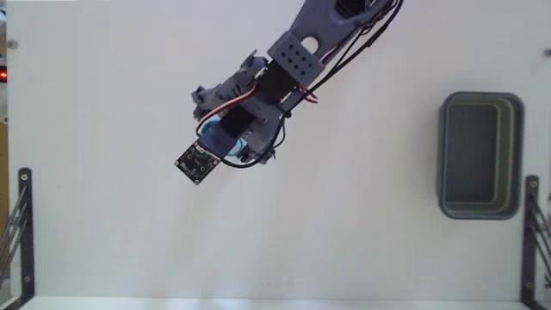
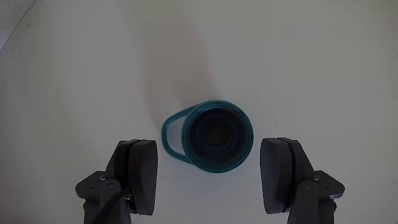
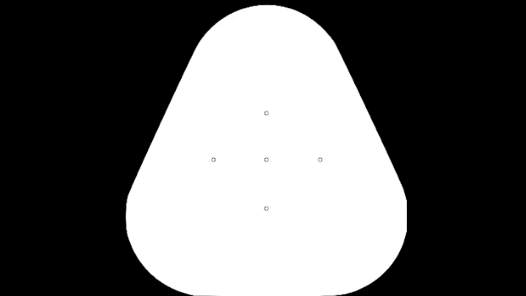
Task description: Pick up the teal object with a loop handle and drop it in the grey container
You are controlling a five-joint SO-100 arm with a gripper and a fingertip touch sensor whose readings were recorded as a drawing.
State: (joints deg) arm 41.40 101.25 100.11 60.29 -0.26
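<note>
In the wrist view the teal object with a loop handle (image 2: 216, 135) stands upright on the white table, its dark hollow facing the camera and its thin loop (image 2: 168, 134) pointing left. My gripper (image 2: 209, 149) is open, with one dark finger (image 2: 138, 171) left of the cup and the other at the right, both apart from it. In the fixed view the arm (image 1: 288, 60) reaches down from the top, and a teal-blue patch of the cup (image 1: 225, 139) shows under the wrist. The grey container (image 1: 480, 97) lies empty at the far right.
Black brackets stand at the table's lower left (image 1: 24, 232) and lower right (image 1: 531, 232) corners in the fixed view. The small camera board (image 1: 196, 162) sticks out below the wrist. White table surface stretches between the arm and the tub.
</note>
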